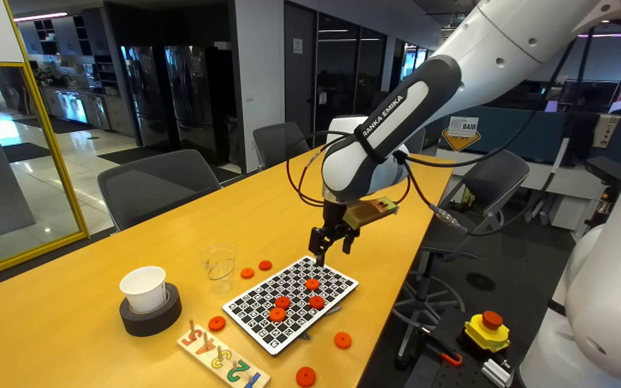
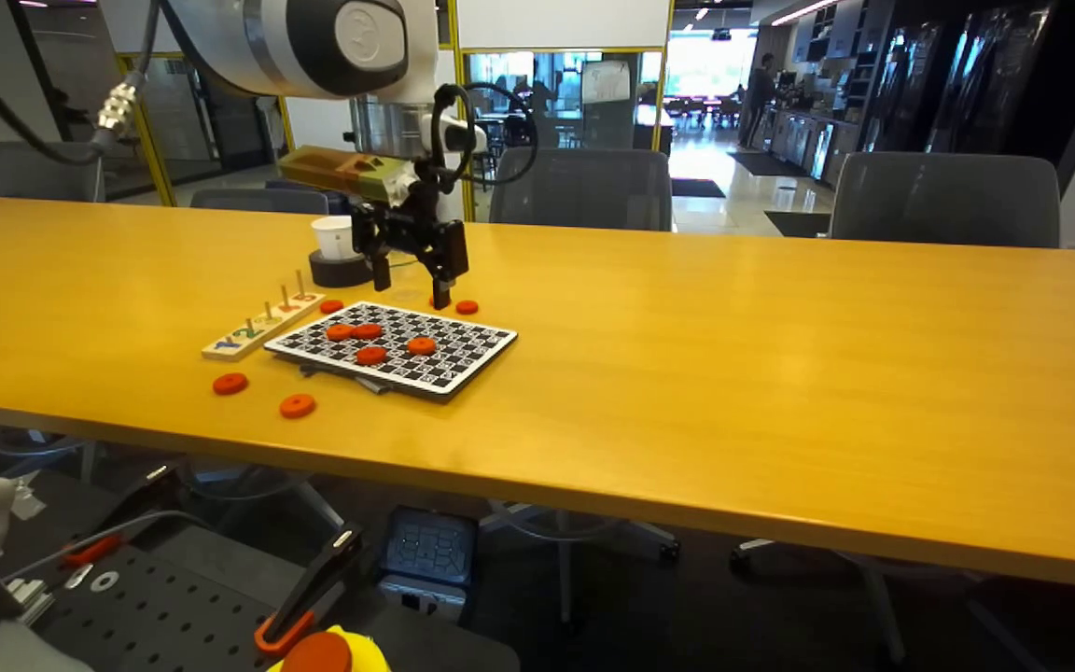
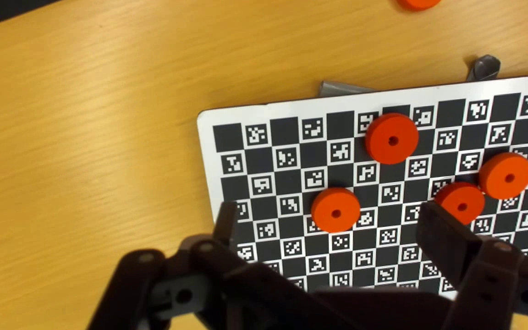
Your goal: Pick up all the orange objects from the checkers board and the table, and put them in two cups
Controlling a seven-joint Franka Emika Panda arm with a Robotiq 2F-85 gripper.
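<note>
Jaws wide apart and empty, your gripper (image 3: 328, 223) seemingly has everything left: in an exterior view, four orange discs (image 1: 312, 284) on the lower-centre checkerboard (image 1: 295, 293), five around it on the table (image 1: 181, 242), none visible in clear tumbler (image 1: 220, 269) or white cup (image 1: 143, 291), lower left.

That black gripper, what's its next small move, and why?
Probably ease the gripper down toward a round orange disc on the black and white checkered board: the empty jaws stand open, and the wrist view shows that disc between them, with bare squares around.
</note>
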